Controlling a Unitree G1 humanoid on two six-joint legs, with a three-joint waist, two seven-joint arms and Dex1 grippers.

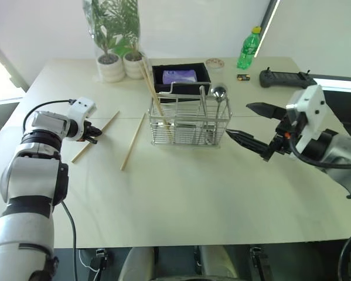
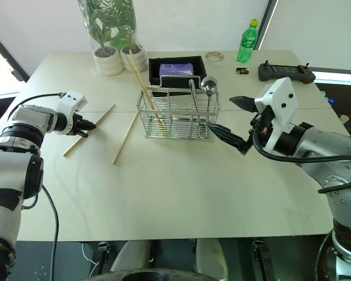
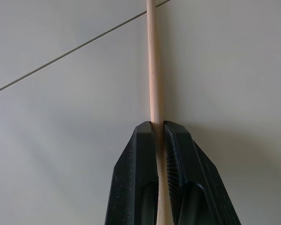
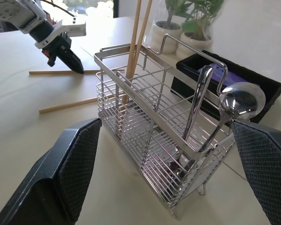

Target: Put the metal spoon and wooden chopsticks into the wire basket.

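A: What is the table (image 1: 181, 205) like?
B: It is wide, smooth and pale cream, with a thin line running across it. A white wall is behind it.

A: What is the wire basket (image 1: 190, 123) made of?
B: Shiny silver wire in a grid, shaped like a box, with a raised handle. It stands in the middle of the table.

A: How many wooden chopsticks (image 1: 132, 141) are there?
B: Four thin, straight, light-tan sticks. Two lean up out of the basket's left end. Two lie flat on the table to its left.

A: And spoons?
B: One metal spoon (image 1: 220, 92) with a round bowl stands in the basket's right end. Another metal handle stands beside it.

A: What about the grippers?
B: The left gripper (image 1: 95, 132) is squeezed onto the far-left chopstick on the table. The right gripper (image 1: 254, 126) is spread wide, holding nothing, just right of the basket.

A: Anything else?
B: Two potted plants (image 1: 118, 35), one black tray (image 1: 181, 79), one green bottle (image 1: 249, 48).
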